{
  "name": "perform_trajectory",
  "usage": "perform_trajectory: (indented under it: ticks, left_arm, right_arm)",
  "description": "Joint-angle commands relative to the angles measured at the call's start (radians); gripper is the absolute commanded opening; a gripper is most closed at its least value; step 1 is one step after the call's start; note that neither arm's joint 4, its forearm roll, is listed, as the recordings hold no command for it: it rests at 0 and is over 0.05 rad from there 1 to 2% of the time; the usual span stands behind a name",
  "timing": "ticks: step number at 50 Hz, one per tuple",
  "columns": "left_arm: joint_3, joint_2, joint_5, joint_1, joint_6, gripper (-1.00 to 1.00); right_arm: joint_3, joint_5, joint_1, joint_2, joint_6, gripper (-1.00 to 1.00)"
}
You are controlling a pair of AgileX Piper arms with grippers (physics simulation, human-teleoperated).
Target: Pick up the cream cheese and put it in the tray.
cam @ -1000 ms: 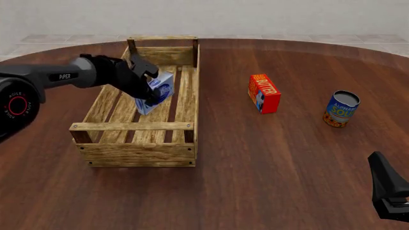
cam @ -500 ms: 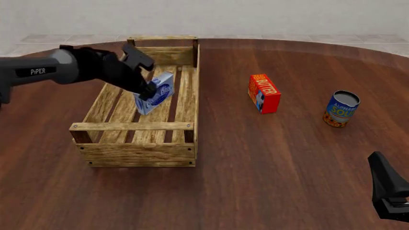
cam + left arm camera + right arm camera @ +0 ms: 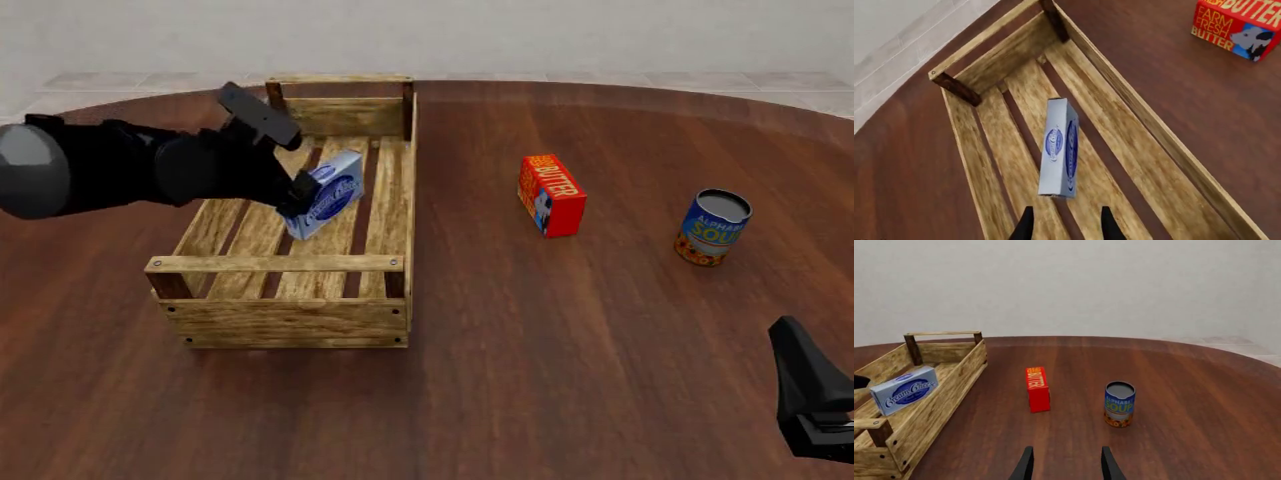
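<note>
The cream cheese (image 3: 324,195) is a white box with a blue oval label, standing on a narrow side on the slats inside the tray (image 3: 274,264). My left gripper (image 3: 294,165) hovers just to the box's left, over the tray, and is open. In the left wrist view the cream cheese (image 3: 1059,147) lies ahead of the fingertips (image 3: 1026,226), not between them, with the tray's plank wall (image 3: 1147,125) beside it. My right gripper (image 3: 805,385) rests low at the front right, open and empty; its view shows the cream cheese (image 3: 905,389) in the tray (image 3: 954,390).
A red-orange butter box (image 3: 550,195) stands right of the tray, also seen from both wrists as the butter box (image 3: 1237,22) (image 3: 1038,389). A blue soup can (image 3: 711,227) (image 3: 1119,404) stands further right. The round table's far edge curves behind the tray.
My left gripper has let go of the cream cheese and drawn back to the left and up. The box stays in the tray. The right arm has not moved.
</note>
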Motion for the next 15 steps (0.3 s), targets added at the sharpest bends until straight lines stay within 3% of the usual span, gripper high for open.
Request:
perform_trajectory:
  ticks: [1,9,13,15]
  left_arm:
    - [0.197,-0.198,-0.131,-0.047,-0.110,1.00]
    - [0.339,-0.358,-0.218,-0.022,-0.172,1.00]
    - [0.424,-0.485,-0.261,0.010,-0.119,1.00]
    - [0.431,-0.545,-0.240,0.022,-0.187,1.00]
  right_arm:
    - [0.000,-0.002,0.000,0.000,0.000,1.00]
    - [0.000,-0.002,0.000,0.000,0.003,1.00]
    - [0.000,-0.002,0.000,0.000,0.005,1.00]
    - [0.000,-0.001,0.000,0.000,0.008,1.00]
